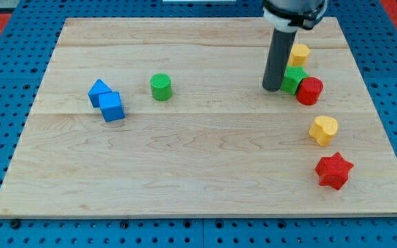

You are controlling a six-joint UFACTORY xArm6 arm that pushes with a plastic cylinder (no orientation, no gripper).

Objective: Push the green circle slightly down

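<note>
Dark and straight, the rod comes down from the view's top, and my tip (pixel 272 88) rests on the pale wooden tabletop (pixel 198 172) in the upper right part. No fingers exist on this rod, so nothing opens or closes and nothing is held. Just to the view's right of my tip sits a green block (pixel 293 78) of unclear shape, touching or nearly touching the rod. A red cylinder block (pixel 310 91) presses against that green block's right side. A yellow block (pixel 299 53) lies just above them, partly behind the rod. Lower down the right side are a yellow heart-like block (pixel 323 129) and, below it, a red star block (pixel 333 171). The green circle block (pixel 160 87), a short cylinder, stands well apart to the view's left of my tip, at about the same height in the view. Farther left, two blue blocks touch: a blue triangular block (pixel 98 91) and a blue cube (pixel 112 106).
</note>
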